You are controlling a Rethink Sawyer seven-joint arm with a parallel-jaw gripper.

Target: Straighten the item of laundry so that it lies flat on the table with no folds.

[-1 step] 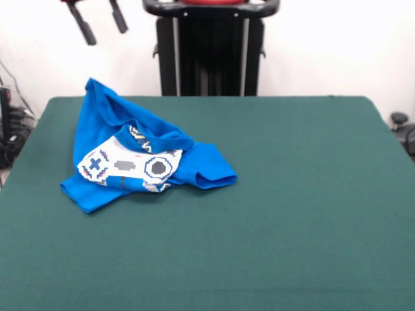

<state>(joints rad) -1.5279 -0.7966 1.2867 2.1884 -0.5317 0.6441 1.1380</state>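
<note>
The item of laundry (139,155), a bright blue T-shirt with a white game controller print, lies crumpled on the left part of the dark green table (292,194). Its cloth is folded over itself, with a ridge across the print and one sleeve sticking out to the right. High above the shirt's far end, at the picture's top left, my gripper (100,23) hangs open, its two dark fingers spread apart with nothing between them. It is well clear of the cloth.
The black pedestal (211,48) stands behind the table's far edge at the middle. Cables and dark gear (10,126) sit off the table's left side, and a dark object (402,126) is off the right edge.
</note>
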